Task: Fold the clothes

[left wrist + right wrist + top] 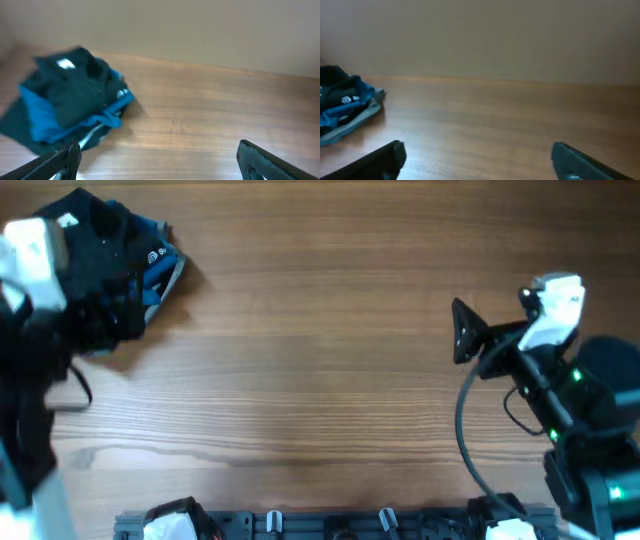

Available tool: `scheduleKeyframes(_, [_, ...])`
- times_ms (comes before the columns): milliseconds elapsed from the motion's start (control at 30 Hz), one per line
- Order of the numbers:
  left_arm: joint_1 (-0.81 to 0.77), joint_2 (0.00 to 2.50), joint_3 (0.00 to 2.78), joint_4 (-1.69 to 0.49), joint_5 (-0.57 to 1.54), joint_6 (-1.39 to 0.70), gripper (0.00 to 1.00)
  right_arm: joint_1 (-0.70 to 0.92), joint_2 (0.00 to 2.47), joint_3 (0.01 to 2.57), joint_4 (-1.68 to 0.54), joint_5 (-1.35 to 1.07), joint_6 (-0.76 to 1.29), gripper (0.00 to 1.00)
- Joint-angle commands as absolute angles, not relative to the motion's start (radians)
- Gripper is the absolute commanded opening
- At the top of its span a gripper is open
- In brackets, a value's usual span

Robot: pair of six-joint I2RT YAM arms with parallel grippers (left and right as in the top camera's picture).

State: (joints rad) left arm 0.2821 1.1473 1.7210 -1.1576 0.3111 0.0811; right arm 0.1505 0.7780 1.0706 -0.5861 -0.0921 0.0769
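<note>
One black garment (pixel 95 230) lies bunched at the table's (pixel 320 360) far-left corner, atop a blue shirt (pixel 158 270) (a grey cloth (pixel 362 120) peeks out beneath). Just beside this pile the left gripper (pixel 157 155) hovers, fingers wide and empty. Well apart, the right gripper (pixel 458 330) is equally wide, holding nothing.

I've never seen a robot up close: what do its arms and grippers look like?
The left arm and right arm are mostly black, each with a white housing near the wrist. The right one shows small green lights and a looping black cable. The left gripper and right gripper each have two flat black fingers.
</note>
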Motion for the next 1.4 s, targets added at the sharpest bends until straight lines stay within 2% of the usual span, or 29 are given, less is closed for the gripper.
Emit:
scheduleKeyframes(0, [0.273, 1.026, 1.720, -1.172, 0.184, 0.071, 1.00, 0.149, 0.716, 1.084, -0.584, -0.071, 0.053, 0.99])
scheduleKeyframes(100, [0.272, 0.999, 1.720, -1.171, 0.205, 0.070, 1.00, 0.149, 0.686, 1.084, -0.577, -0.071, 0.054, 1.00])
scheduleKeyframes(200, [0.272, 1.001, 1.720, -1.172, 0.212, 0.070, 1.00, 0.149, 0.677, 1.084, -0.558, -0.199, 0.125, 1.00])
scheduleKeyframes(400, [0.272, 1.001, 1.720, -1.172, 0.211, 0.070, 1.00, 0.149, 0.677, 1.084, -0.622, -0.247, 0.548, 1.00])
scheduleKeyframes(467, [0.272, 1.001, 1.720, -1.172, 0.211, 0.070, 1.00, 0.149, 0.675, 1.084, -0.693, -0.171, 0.486, 1.00])
scheduleKeyframes(567, [0.272, 1.001, 1.720, -1.172, 0.211, 0.070, 1.00, 0.149, 0.648, 1.087, -0.707, -0.091, 0.167, 1.00])
scheduleKeyframes(733, [0.272, 1.001, 1.720, -1.172, 0.211, 0.070, 1.00, 0.149, 0.597, 1.054, -0.777, 0.073, 0.131, 1.00])
scheduleKeyframes(900, [0.272, 1.001, 1.720, -1.172, 0.211, 0.070, 1.00, 0.149, 0.343, 0.682, -0.413, 0.062, -0.001, 1.00])
scheduleKeyframes(1067, [0.272, 1.001, 1.720, -1.172, 0.211, 0.070, 1.00, 0.073, 0.025, 0.415, -0.392, 0.025, 0.075, 1.00])
scheduleKeyframes(1267, [0.272, 1.001, 1.720, -1.172, 0.211, 0.070, 1.00, 0.036, 0.003, 0.192, -0.126, 0.021, 0.029, 1.00])
scheduleKeyframes(1367, [0.272, 1.001, 1.720, -1.172, 0.211, 0.070, 1.00, 0.036, 0.003, 0.001, 0.125, -0.013, 0.037, 1.00])
